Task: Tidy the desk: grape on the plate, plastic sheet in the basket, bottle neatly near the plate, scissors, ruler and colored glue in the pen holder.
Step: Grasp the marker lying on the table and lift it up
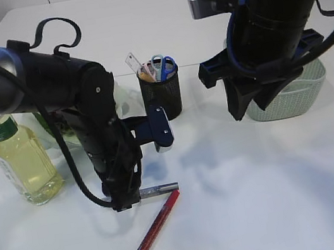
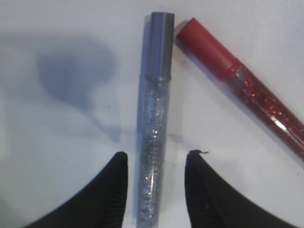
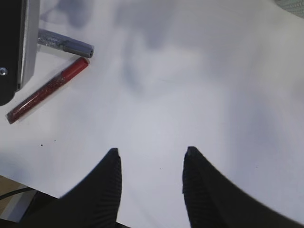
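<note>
We see bright, even light from above on the white table (image 1: 246, 214). Shadows are soft and bluish: pale patches lie under both arms in the exterior view, and a darker blurred one sits at the upper left of the left wrist view. The silver glue pen (image 2: 154, 128) is a little out of focus there, and the black fingertips (image 2: 111, 190) are soft at the edges. In the right wrist view the table looks slightly washed out, without hard glare. The oil bottle (image 1: 21, 156) shows small highlights.

white table (image 1: 278, 177), glue pens (image 1: 154, 228), bottle (image 1: 22, 159)
</note>
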